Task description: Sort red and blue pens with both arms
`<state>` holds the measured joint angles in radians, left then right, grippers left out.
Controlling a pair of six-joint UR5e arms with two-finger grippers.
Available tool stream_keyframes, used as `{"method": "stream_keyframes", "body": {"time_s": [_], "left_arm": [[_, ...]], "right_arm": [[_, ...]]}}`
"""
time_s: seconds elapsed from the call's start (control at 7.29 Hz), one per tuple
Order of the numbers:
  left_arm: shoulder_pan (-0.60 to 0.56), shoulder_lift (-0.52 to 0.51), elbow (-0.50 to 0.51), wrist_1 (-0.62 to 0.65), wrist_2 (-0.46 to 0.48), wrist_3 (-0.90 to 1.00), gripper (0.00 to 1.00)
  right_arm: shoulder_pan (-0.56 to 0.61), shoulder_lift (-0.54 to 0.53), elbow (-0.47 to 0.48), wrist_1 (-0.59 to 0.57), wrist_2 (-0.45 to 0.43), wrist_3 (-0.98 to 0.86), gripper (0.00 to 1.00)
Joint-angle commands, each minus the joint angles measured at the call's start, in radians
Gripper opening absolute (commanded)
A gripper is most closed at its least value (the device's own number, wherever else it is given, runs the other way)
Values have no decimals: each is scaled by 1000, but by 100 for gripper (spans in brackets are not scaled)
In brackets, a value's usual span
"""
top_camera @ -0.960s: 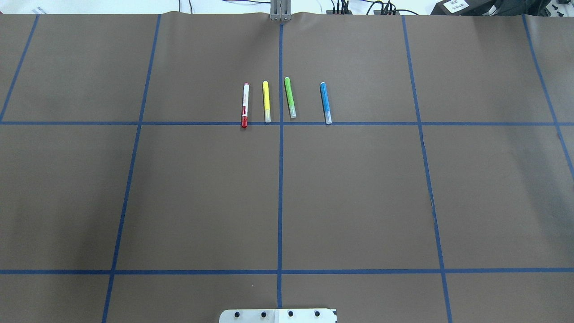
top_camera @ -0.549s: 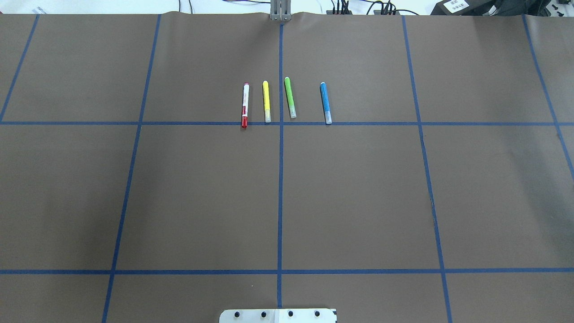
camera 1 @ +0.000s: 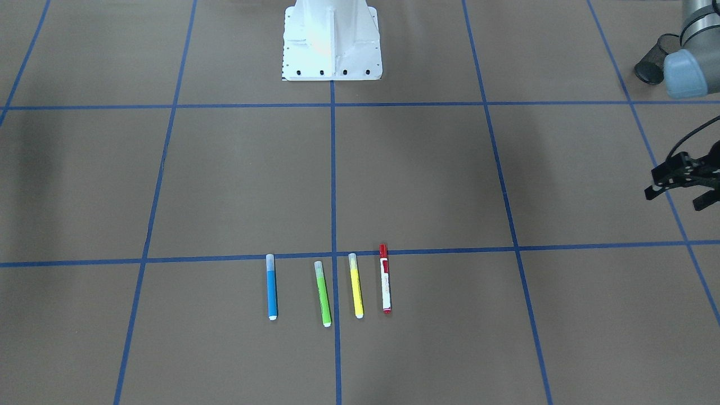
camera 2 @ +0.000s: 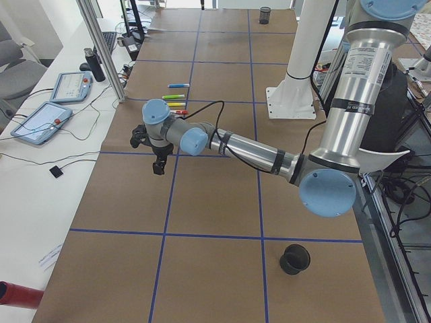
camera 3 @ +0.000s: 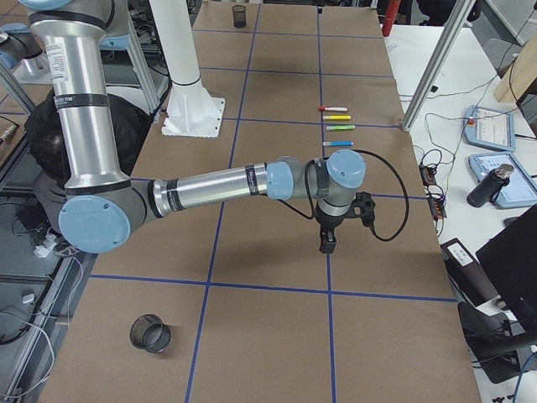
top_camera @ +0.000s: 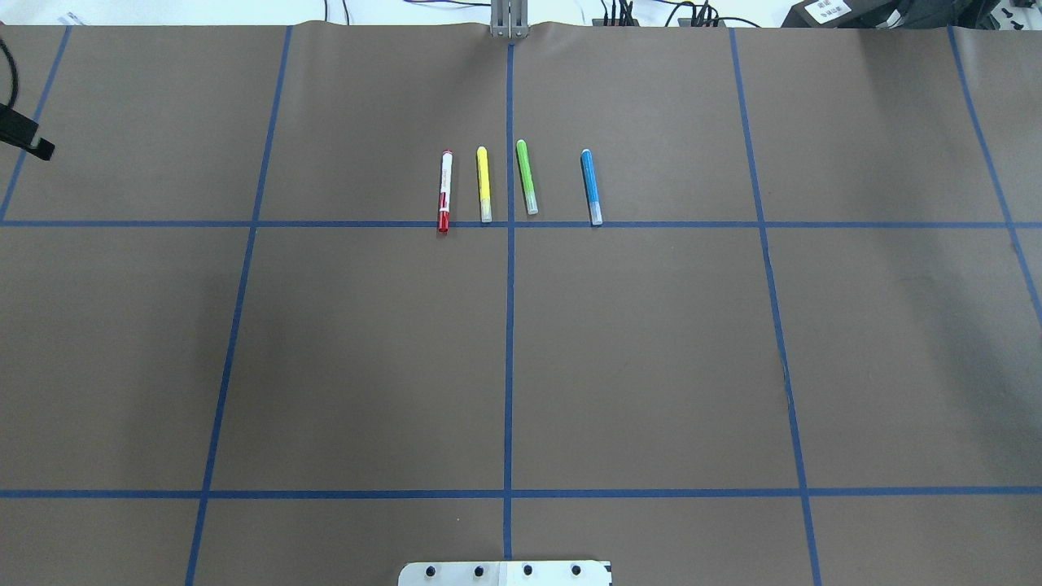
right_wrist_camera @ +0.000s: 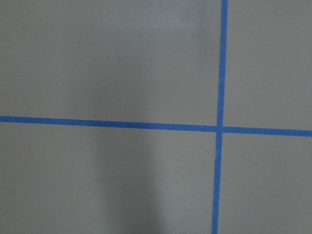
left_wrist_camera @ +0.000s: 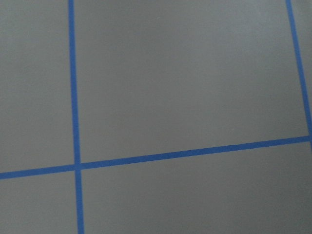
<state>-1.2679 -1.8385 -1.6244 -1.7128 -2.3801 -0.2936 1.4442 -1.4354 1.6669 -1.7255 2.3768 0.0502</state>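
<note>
The red pen (top_camera: 444,191), white-barrelled with a red cap, lies at the left end of a row of markers near the table's far middle. The blue pen (top_camera: 591,186) with a pale cap lies at the row's right end. From the front these are the red pen (camera 1: 385,278) and blue pen (camera 1: 271,287). My left gripper (camera 1: 678,197) hovers far to the left of the row, open and empty; only its tip (top_camera: 28,140) shows overhead. My right gripper (camera 3: 327,239) shows only in the right side view, over the mat short of the pens; it is open.
A yellow marker (top_camera: 483,185) and a green marker (top_camera: 527,177) lie between the two pens. Black mesh cups (camera 2: 294,259) (camera 3: 151,333) stand near each table end. The white robot base (camera 1: 332,45) sits at the near middle edge. Blue tape lines grid the brown mat.
The left gripper's tip has come into the overhead view at the left edge. The pens and markers have not moved.
</note>
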Motion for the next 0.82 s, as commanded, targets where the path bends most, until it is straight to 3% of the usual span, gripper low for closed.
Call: {"method": "stream_keyframes", "body": {"time_s": [0.0,0.14,0.41,0.69], "left_arm": [[96,-269,142,167,2,-1,100],[128,-383,211,233,1,-15,100],[215,-466,251,220,39,-160,100],[315,-612,393,169,106,-344,100]], "right_arm": [[-21,0,-3,4,54,2,100],[-24,1,-1,4,68,-3,100],[-42,9,1,4,71,14,100],[-65,30,-1,3,61,11,100]]}}
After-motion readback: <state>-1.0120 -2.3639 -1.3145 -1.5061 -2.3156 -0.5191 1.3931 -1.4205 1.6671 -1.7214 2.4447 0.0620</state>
